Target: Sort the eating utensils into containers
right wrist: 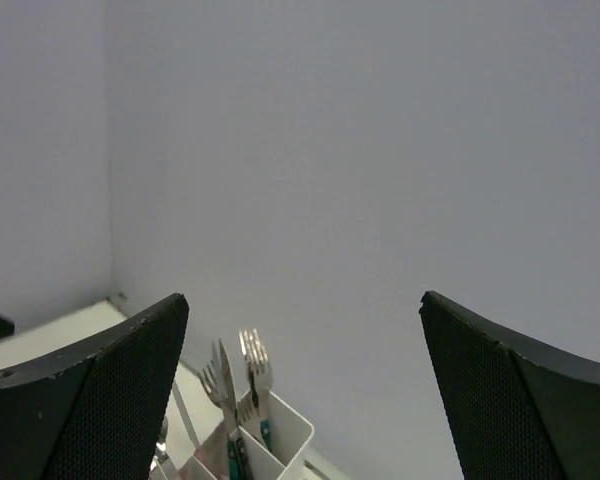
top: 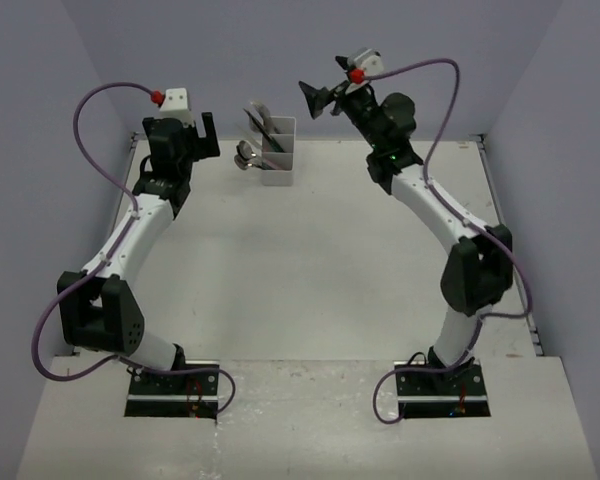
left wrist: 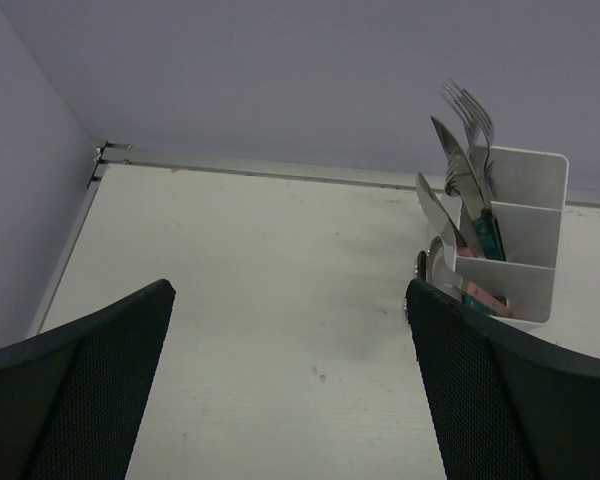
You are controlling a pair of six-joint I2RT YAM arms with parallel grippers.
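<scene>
The white compartment holder stands at the back middle of the table, with forks, knives and spoons standing in it, heads up. It shows in the left wrist view with forks at the back, knives in the middle, and pink and teal handles inside. In the right wrist view the holder sits low with forks sticking up. My left gripper is open and empty, left of the holder. My right gripper is open and empty, raised to the right of the holder.
Lilac walls enclose the table at the back and both sides. A metal strip runs along the table's back edge. Purple cables loop off both arms.
</scene>
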